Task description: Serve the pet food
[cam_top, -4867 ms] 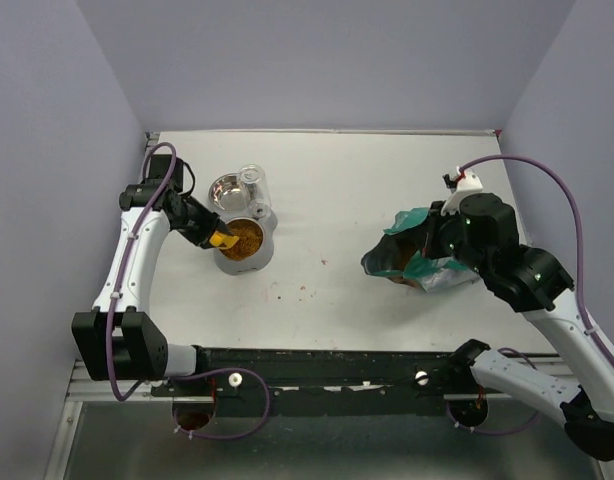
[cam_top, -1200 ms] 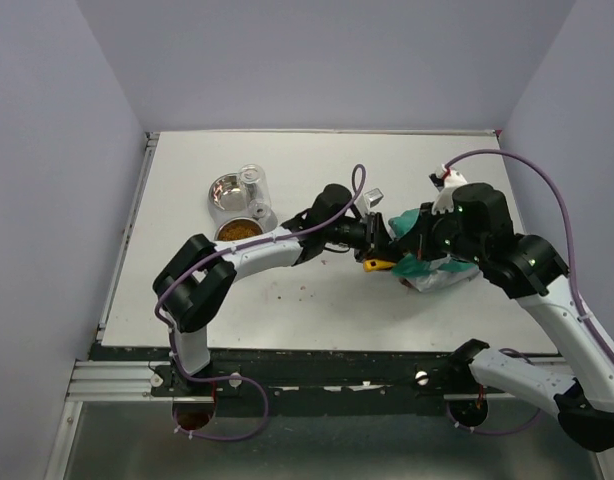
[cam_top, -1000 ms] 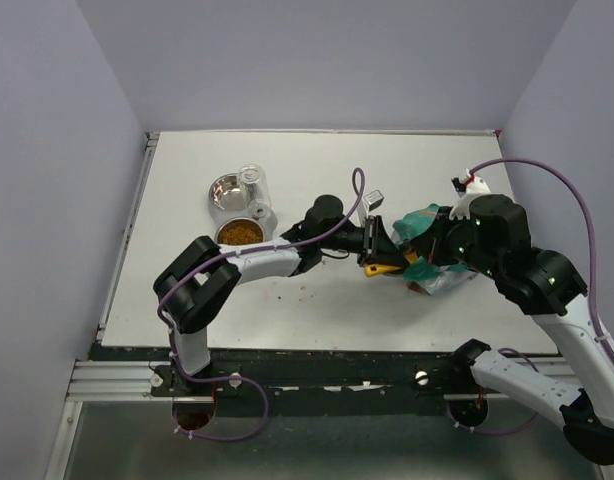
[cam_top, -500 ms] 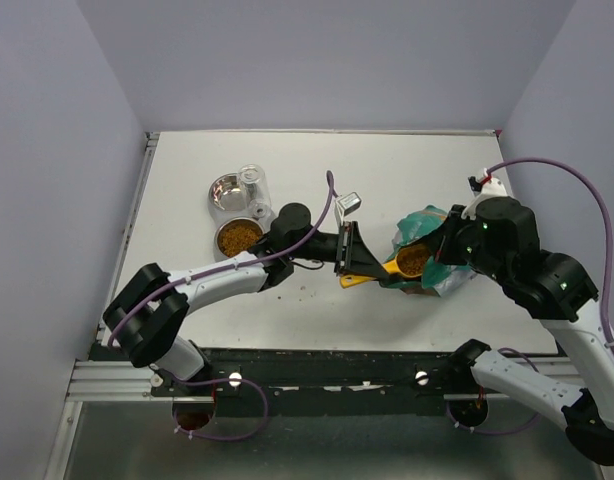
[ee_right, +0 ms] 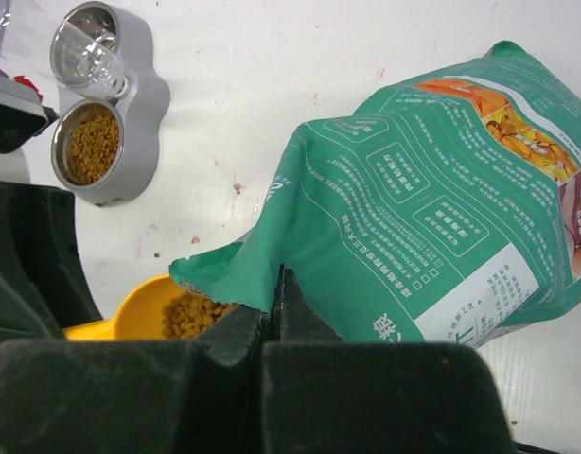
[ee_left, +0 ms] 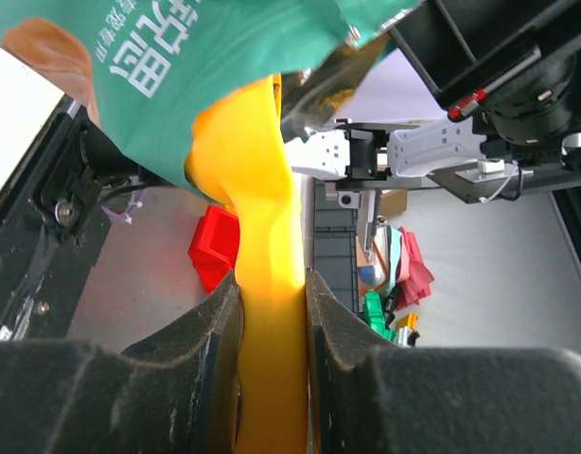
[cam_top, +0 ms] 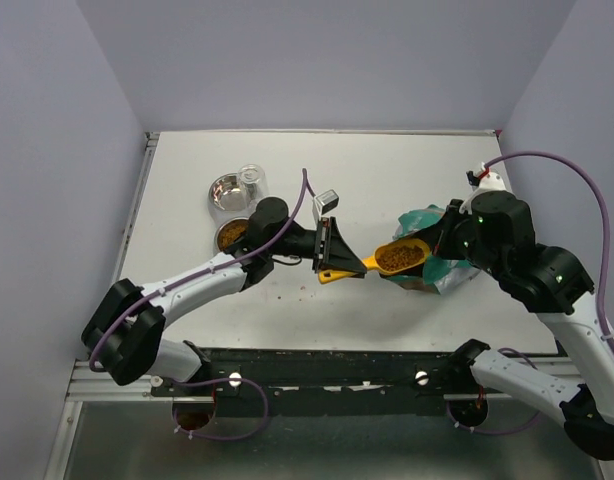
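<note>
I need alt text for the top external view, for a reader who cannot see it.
The left hand holds an orange scoop full of pet food beside the green bag, whose edge the right hand pinches. A double bowl stands farther left on the table.

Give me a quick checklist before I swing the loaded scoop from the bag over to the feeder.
1. Grip on scoop: ok. The left gripper is clamped on the handle of the orange scoop.
2. Load: ok. The kibble fills the scoop's bowl.
3. Scoop clear of bag: not ok. Its bowl sits under the lip of the teal pet food bag.
4. Bag steady: ok. The right gripper is shut on the bag's lip.
5. Room in the feeder: cannot tell. Its food bowl already holds kibble.
</note>
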`<state>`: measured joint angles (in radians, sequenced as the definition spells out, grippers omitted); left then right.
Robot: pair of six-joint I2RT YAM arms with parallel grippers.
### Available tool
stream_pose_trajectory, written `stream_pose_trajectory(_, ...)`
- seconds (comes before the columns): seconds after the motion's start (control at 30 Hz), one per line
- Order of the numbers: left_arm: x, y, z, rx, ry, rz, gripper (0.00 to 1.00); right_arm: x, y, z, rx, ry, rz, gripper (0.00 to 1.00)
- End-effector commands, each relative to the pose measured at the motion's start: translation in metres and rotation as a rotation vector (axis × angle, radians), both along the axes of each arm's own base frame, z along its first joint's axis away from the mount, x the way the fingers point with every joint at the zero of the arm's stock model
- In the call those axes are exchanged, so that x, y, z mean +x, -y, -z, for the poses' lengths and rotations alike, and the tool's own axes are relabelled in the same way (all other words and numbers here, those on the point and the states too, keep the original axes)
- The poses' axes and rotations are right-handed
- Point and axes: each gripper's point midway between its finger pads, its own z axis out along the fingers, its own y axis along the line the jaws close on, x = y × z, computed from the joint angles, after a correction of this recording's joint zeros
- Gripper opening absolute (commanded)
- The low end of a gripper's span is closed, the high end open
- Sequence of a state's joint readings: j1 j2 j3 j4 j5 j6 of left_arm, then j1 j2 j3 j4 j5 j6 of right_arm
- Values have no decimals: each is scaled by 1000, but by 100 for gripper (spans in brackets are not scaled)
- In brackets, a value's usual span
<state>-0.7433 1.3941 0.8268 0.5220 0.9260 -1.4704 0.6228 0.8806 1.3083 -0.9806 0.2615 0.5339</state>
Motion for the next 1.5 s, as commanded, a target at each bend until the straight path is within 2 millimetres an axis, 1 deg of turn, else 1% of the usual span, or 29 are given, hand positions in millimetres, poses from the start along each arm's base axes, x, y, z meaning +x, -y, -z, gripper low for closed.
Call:
stream_pose_trajectory(0.0,15,-4,-11,16,21,-37,0,8,1,-50,93,159,32,0)
stream_pose_trajectory(0.07,25,-3,-8,7,-17,-48,0,10,0,-50,86,160,28,0)
stream_pose_trajectory(0.1,28,-4,-13,-14,-25,-61,0,10,-2,-49,82,157,20,0)
stream_pose_trajectory(0.17,24,-6,-24,-38,-8,-67,0,11,-3,-51,84,158,17,0)
stream_pose_trajectory(0.2,22,-8,-25,-25,15,-65,0,12,-3,-50,85,159,19,0)
stream_pose_trajectory(0.3,27,-10,-11,33,12,-56,0,13,-3,-49,86,165,21,0)
stream_pose_trajectory(0.33,27,-10,-15,9,-4,-52,0,14,-4,-48,86,161,20,0)
stream_pose_trajectory(0.43,20,-18,-27,-15,11,-70,0,13,-5,-49,90,163,16,0)
stream_pose_trajectory(0.5,17,-24,-30,3,32,-76,0,13,-3,-49,91,168,22,0)
stream_pose_trajectory(0.63,13,-32,-38,-19,33,-74,0,13,-5,-46,84,163,10,0)
stream_pose_trajectory(0.83,3,-45,-36,-20,47,-80,0,13,-8,-46,83,166,-10,0)
stream_pose_trajectory(1.0,-5,-65,-37,-18,75,-108,0,12,-10,-44,80,162,-29,0)
stream_pose_trajectory(1.13,-8,-85,-31,7,93,-178,0,9,-13,-42,76,160,-55,0)
stream_pose_trajectory(1.27,0,-108,-24,32,100,-266,0,8,-14,-41,68,161,-78,0)
stream_pose_trajectory(1.37,8,-123,-24,51,111,-330,0,7,-18,-44,70,169,-101,0)
stream_pose_trajectory(1.43,15,-133,-28,53,138,-377,0,6,-20,-45,71,170,-118,0)
stream_pose_trajectory(1.47,18,-139,-25,66,124,-401,0,5,-21,-45,72,170,-128,0)
